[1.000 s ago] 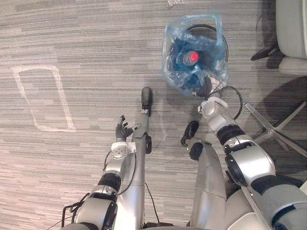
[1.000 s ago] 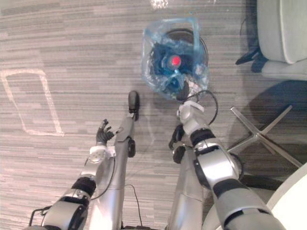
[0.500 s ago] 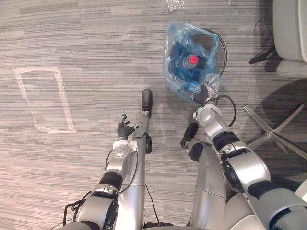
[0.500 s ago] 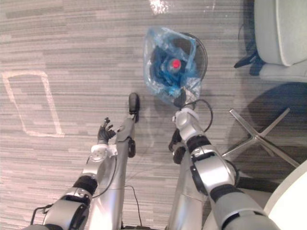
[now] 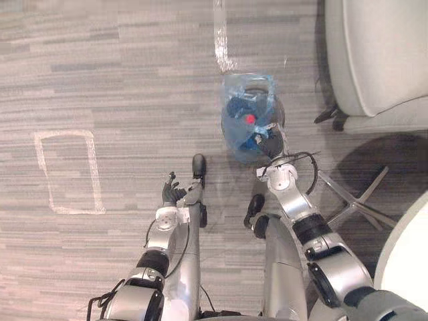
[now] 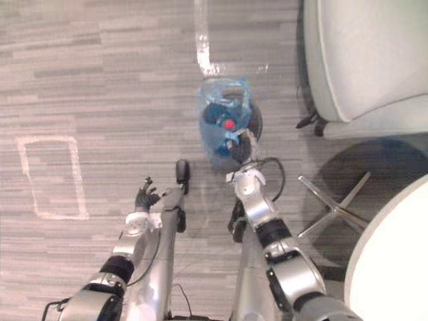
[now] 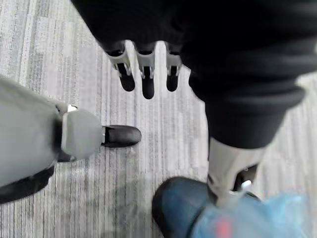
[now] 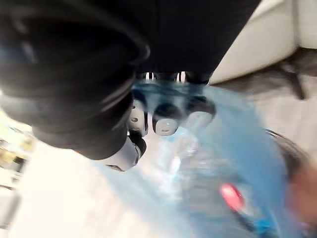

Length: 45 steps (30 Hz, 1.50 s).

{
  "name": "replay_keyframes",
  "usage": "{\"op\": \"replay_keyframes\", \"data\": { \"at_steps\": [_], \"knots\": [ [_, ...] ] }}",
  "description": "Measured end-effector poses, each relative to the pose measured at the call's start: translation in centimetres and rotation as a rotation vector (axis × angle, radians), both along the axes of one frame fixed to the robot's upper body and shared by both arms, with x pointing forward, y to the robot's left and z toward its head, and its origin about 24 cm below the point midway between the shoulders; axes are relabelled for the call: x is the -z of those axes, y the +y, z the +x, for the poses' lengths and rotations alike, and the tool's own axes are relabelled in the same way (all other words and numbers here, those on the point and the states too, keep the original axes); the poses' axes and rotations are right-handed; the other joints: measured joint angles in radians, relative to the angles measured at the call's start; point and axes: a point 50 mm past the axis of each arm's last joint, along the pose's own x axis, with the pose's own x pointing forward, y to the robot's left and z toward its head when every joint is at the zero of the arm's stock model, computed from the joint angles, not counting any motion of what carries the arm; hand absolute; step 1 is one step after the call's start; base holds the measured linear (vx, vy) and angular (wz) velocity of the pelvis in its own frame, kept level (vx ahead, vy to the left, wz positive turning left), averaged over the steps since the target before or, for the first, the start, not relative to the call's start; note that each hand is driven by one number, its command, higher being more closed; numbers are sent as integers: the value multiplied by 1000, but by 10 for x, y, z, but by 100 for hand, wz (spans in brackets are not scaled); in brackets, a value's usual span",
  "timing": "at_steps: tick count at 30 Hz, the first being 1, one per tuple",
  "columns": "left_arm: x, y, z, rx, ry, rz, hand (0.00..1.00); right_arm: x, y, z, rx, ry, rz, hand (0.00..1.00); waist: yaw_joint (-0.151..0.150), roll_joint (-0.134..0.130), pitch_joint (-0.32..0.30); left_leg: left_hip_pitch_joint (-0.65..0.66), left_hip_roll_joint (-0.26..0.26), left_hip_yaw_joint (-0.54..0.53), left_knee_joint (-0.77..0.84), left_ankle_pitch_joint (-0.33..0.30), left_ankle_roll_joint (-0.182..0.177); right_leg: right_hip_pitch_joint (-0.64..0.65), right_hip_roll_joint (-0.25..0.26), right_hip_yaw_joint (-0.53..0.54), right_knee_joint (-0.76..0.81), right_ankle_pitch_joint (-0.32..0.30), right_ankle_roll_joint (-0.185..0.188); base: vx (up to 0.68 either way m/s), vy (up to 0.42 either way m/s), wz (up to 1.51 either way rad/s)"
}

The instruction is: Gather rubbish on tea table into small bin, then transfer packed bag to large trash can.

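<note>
We read this as an office or lab lounge. Grey striped carpet (image 5: pixel 120 80) covers the floor, with a white tape rectangle (image 5: pixel 63 134) marked on it. Pale upholstered armchair (image 5: pixel 381 53); crossed metal legs (image 5: pixel 356 200) near a round white table (image 5: pixel 408 261).

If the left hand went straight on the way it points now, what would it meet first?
The way looks free: past the left hand lies carpet, as far as shown; depth is unclear.

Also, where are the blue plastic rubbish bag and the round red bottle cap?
blue plastic rubbish bag (image 5: pixel 234 130), left eye view, its left wall.
round red bottle cap (image 5: pixel 249 119), left eye view, the cap's top.
</note>
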Motion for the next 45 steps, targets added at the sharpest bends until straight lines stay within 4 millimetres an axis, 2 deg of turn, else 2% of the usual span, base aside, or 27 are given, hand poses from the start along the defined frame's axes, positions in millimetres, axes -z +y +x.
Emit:
{"op": "replay_keyframes", "data": {
  "at_steps": [1, 3, 4, 8, 14, 17, 22, 25, 27, 30, 32, 35, 41, 45],
  "knots": [
    [1, 0, -1, 0, 2, 1, 0, 0, 0, -1, -2, -1, 3, 100, 0, -1, -1, 4, 0, 0, -1, -1, 1, 4, 0, 0, -2, 0, 0, 69, -39, -5],
    [15, 6, -15, -14, 63, 12, 0, 2, 4, -16, -37, -20, 43, 100, -10, -35, -25, 80, 3, 6, -31, -7, -3, 86, 7, -2, -52, 5, 2, 79, -29, -1],
    [19, 7, -18, -14, 83, 15, 0, 2, 5, -20, -49, -23, 50, 100, -11, -42, -31, 101, 4, 8, -38, -9, -4, 108, 10, -2, -65, 7, 4, 115, -32, -2],
    [49, 11, -50, -4, 225, 28, 0, 2, 13, -47, -137, -52, 108, 100, -31, -69, -116, 232, 4, 26, -105, -13, -10, 253, 23, 0, -181, 31, 16, 135, -15, -3],
    [88, 20, -100, 33, 449, 90, 0, -1, 12, -55, -215, -77, 150, 100, -40, -74, -244, 448, 4, 53, -293, 25, -20, 452, 55, 26, -394, 96, 28, 144, -15, -14],
    [98, 25, -119, 35, 524, 89, 0, -1, 9, -56, -251, -65, 147, 100, -44, -77, -273, 525, 2, 68, -348, 33, -20, 525, 63, 38, -463, 119, 32, 105, -5, -10],
    [103, 35, -131, 34, 562, 121, 0, 4, 6, -58, -279, -40, 147, 100, -57, -76, -303, 586, -12, 70, -374, 32, -20, 589, 61, 45, -506, 124, 39, 49, -15, -4],
    [91, 34, -118, 69, 475, 143, 0, 5, 0, -58, -286, -33, 110, 100, -57, -73, -308, 602, -12, 68, -374, 32, -20, 606, 62, 56, -520, 130, 41, -15, -13, -8],
    [75, 29, -104, 120, 369, 170, 0, 6, -6, -58, -293, -23, 104, 100, -58, -70, -314, 614, -11, 67, -375, 31, -21, 621, 62, 60, -534, 136, 42, -52, 0, -4],
    [35, 17, -74, 200, 131, 203, 0, 3, -13, -58, -310, -29, 98, 100, -56, -53, -338, 613, -8, 63, -375, 24, -26, 621, 64, 64, -546, 145, 43, -70, 16, -5],
    [1, 10, -57, 226, -57, 222, 0, -2, -13, -60, -332, -53, 110, 100, -58, -43, -350, 614, -9, 62, -375, 24, -26, 621, 64, 66, -547, 148, 43, -44, 0, -2],
    [-28, 6, -47, 254, -210, 267, 0, -13, -11, -65, -392, -93, 116, 100, -58, -34, -369, 614, -9, 62, -375, 25, -25, 624, 66, 67, -555, 154, 44, -11, -2, -1],
    [-41, -7, -45, 328, -280, 288, 0, -15, -7, -65, -452, -89, 164, 100, -65, -33, -389, 630, -7, 59, -375, 26, -25, 654, 71, 68, -581, 168, 41, -4, -2, -1],
    [-48, -19, -44, 406, -323, 318, 0, -20, 8, -67, -545, -86, 174, 100, -78, -34, -392, 634, 1, 68, -375, 26, -26, 652, 78, 81, -583, 175, 38, -46, -6, -8]
  ]
}}
